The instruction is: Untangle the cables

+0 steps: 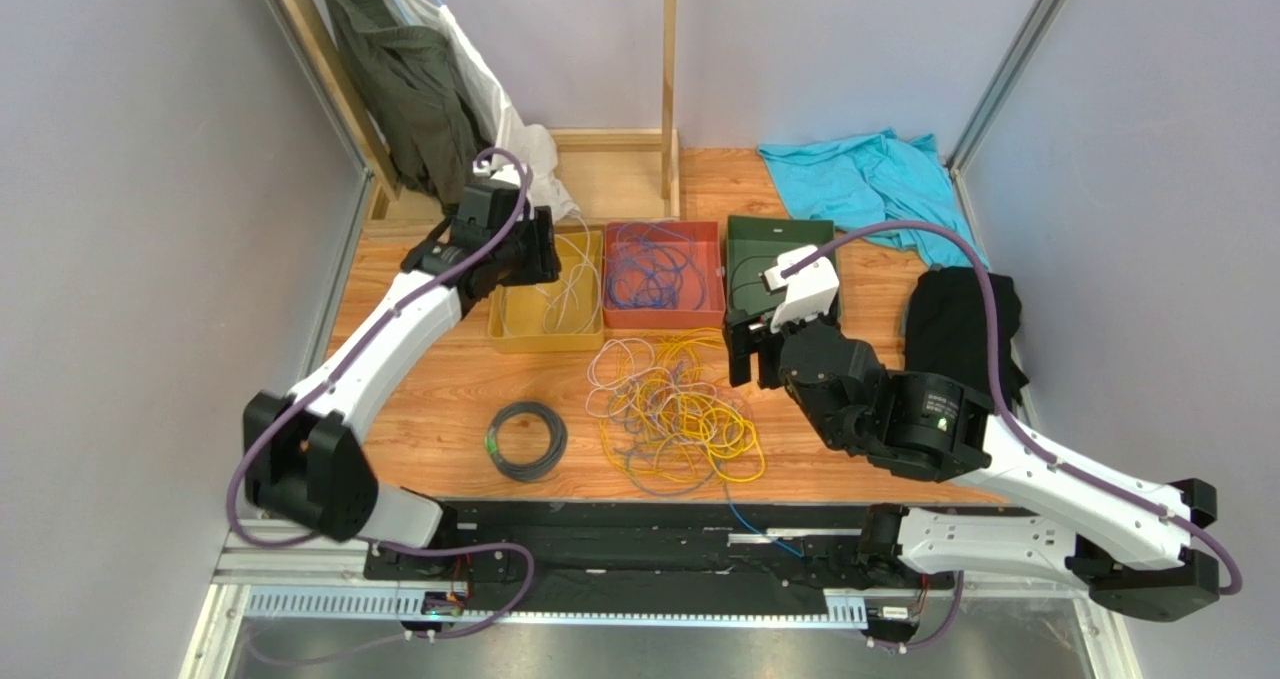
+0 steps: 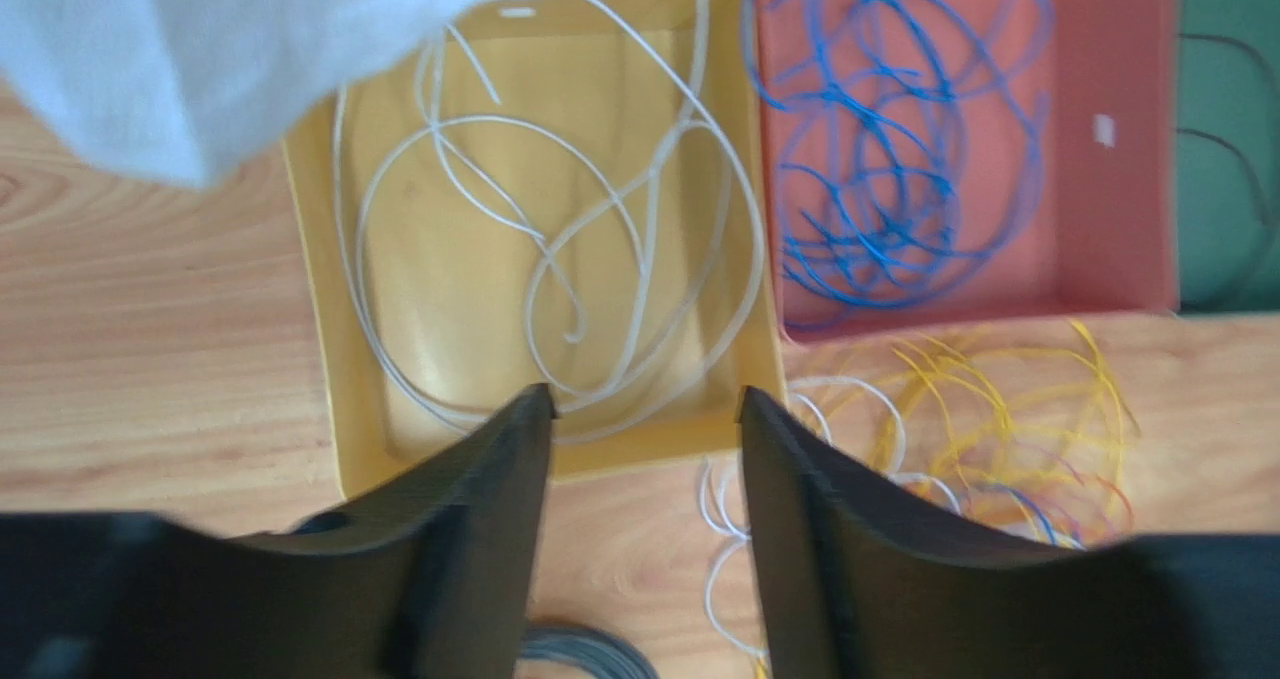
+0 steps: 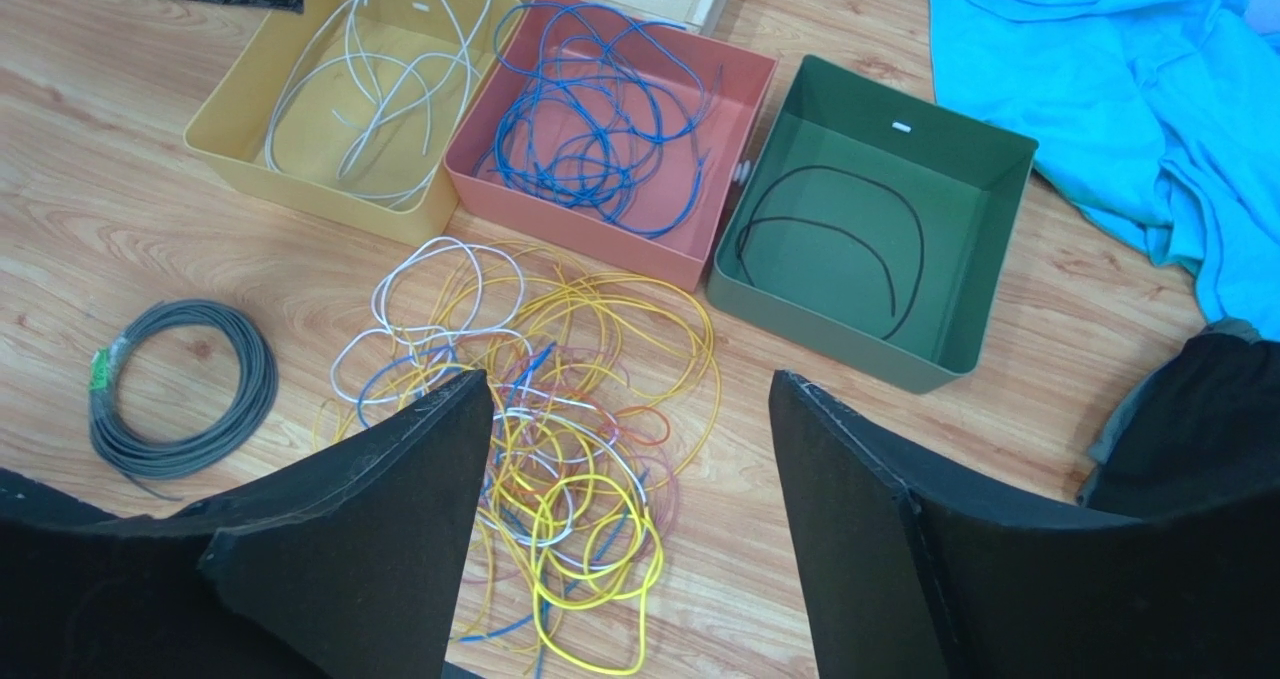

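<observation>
Lying loose on the surface [image 1: 436,394], just on the near side of the red tray [image 3: 579,237], the cables [image 3: 556,439] form a sprawling knot with no single long axis, its loops pointing every way; white-grey loops sit at its far left, yellow ones at its near right; the right fingers [image 3: 902,559], apart and empty, hang just beside its far-right edge, nearer than the left fingers [image 2: 466,544], likewise apart and empty over the yellow tray [image 2: 338,409]; judging by this, the right arm should reach leftward and down.
</observation>
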Motion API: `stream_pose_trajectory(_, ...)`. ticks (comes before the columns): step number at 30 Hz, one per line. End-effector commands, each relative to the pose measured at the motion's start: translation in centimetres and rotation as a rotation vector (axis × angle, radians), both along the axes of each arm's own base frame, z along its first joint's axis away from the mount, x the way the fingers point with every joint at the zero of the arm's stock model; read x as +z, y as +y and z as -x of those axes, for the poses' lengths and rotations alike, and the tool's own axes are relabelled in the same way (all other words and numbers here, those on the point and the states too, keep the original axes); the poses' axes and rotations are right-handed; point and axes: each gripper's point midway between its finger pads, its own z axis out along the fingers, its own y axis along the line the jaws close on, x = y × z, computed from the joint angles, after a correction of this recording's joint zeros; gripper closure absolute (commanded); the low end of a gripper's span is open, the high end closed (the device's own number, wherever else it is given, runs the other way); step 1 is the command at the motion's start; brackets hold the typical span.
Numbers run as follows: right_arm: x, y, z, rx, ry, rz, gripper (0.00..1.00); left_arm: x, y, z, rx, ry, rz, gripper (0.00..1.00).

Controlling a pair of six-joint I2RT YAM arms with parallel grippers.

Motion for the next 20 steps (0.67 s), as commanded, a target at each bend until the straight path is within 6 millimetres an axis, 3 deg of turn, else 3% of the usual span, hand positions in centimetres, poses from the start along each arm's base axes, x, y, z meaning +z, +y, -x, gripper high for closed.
stream_pose_trajectory(1,-0.2,-0.9,0.3,-0.048,0.022,-0.096,0.23,9.2,-3.5,5.4,-0.152,-0.239,0.187,0.1)
stream_pose_trajectory(2,-0.6,-0.9,0.4,-0.051,0.031,-0.1,0.22,8.8,-4.3,7.1,-0.183,-0.234,0.182,0.01)
stream_pose_trajectory(3,-1.1,-0.7,0.4,-0.057,0.043,-0.115,0.2,9.8,-4.3,8.9,-0.203,-0.258,0.202,0.01)
stream_pose_trajectory(4,-1.6,-0.5,0.3,-0.062,0.049,-0.106,0.2,9.4,-4.4,10.1,-0.215,-0.243,0.211,0.01)
stream_pose_trajectory(10,-2.3,0.4,-0.5,-0.107,0.051,-0.091,0.19,5.1,-3.8,16.4,-0.228,-0.078,0.235,0.01)
stream_pose_trajectory(14,-2.7,0.3,-0.9,-0.153,0.055,-0.116,0.19,3.1,-1.5,18.3,-0.173,-0.038,0.163,0.01)
stream_pose_trajectory(20,-3.5,0.6,-0.7,-0.174,0.081,-0.171,0.2,3.7,0.0,18.7,-0.15,-0.051,0.115,0.01)
